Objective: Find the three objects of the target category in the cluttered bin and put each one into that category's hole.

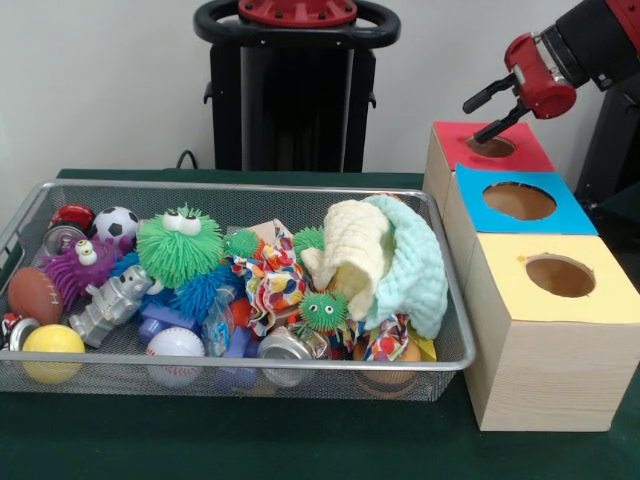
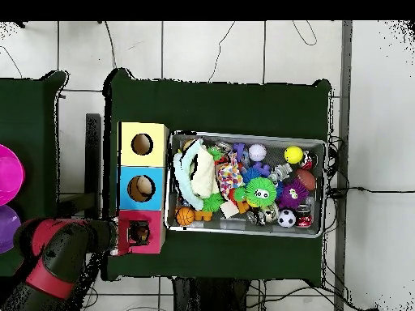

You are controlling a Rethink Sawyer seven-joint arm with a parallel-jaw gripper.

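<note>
1. Lying nearest, the wire bin [image 1: 40, 195] is full of toys, among them a white baseball [image 1: 175, 346]; no readable writing shows.
2. Beside it stand the yellow box [image 1: 545, 340], the blue box [image 1: 480, 190] and the red box [image 1: 455, 135].
3. Farthest, the gripper [image 1: 490, 112] hangs over the red box's hole, fingers apart and empty.

We see a dark green tabletop [image 1: 300, 445] under everything, set on a pale tiled floor [image 2: 211, 50] crossed by thin black cables [image 2: 363, 190]. At one edge of the overhead view sit two round bowls, a pink bowl [image 2: 8, 174] and a purple bowl [image 2: 10, 227] just beside it. A plain white wall [image 1: 100, 80] stands behind.
</note>
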